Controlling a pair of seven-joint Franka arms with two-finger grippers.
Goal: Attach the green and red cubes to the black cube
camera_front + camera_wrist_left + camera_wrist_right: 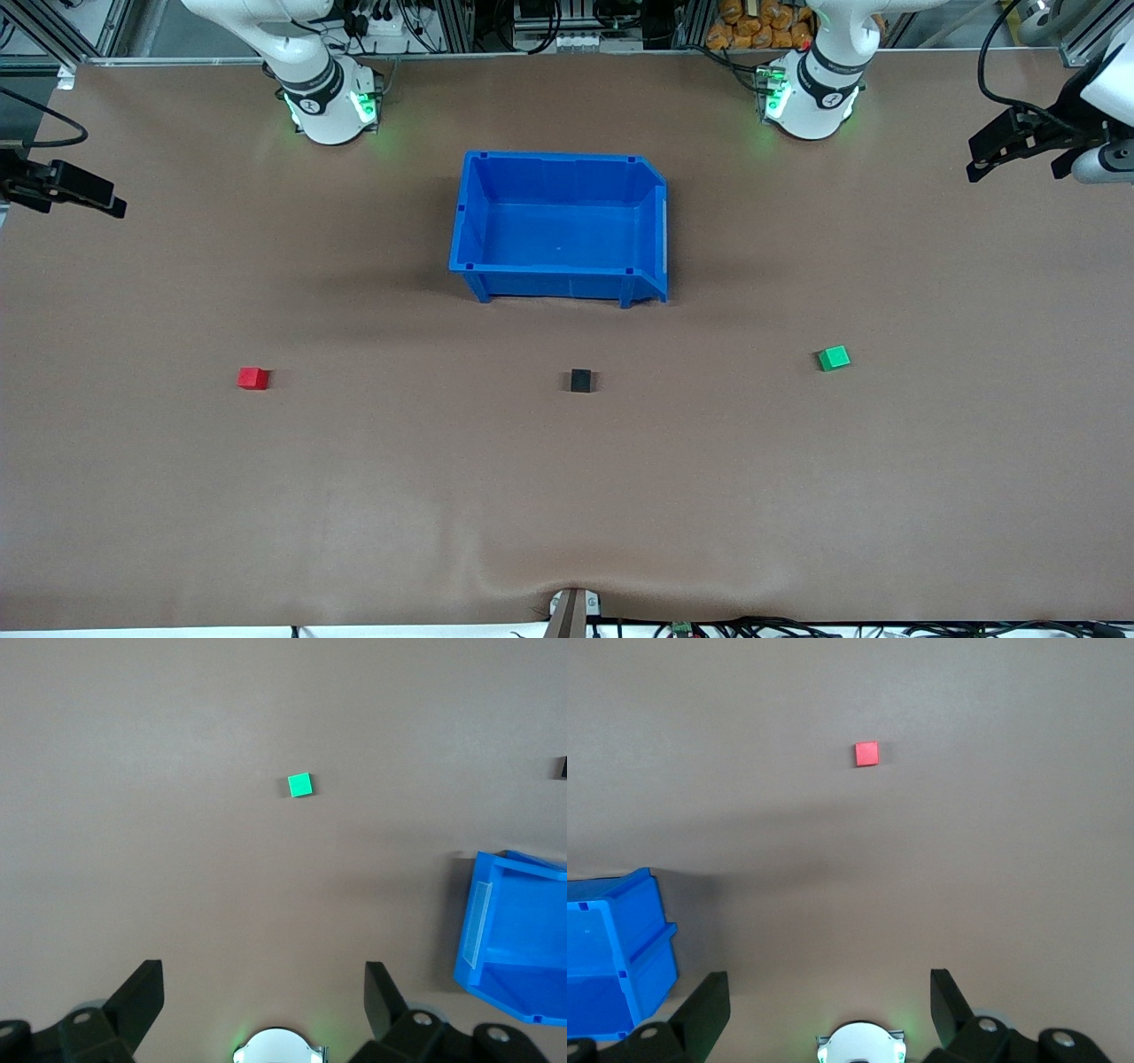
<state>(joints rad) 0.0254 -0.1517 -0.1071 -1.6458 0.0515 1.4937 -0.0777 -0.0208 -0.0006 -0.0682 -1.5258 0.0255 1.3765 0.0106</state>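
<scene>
The black cube [581, 381] sits on the brown table, nearer to the front camera than the blue bin. The red cube [252, 378] lies toward the right arm's end of the table and shows in the right wrist view [866, 754]. The green cube [834, 358] lies toward the left arm's end and shows in the left wrist view [300, 785]. The black cube shows only at the edge of the left wrist view [563, 768]. My left gripper [983, 155] [264, 979] is open and empty, held high over its end of the table. My right gripper [111, 199] [829, 988] is open and empty, high over its end.
An empty blue bin [558, 158] stands mid-table between the two arm bases; it also shows in the left wrist view [523, 930] and the right wrist view [620, 904]. The three cubes lie well apart in a rough row.
</scene>
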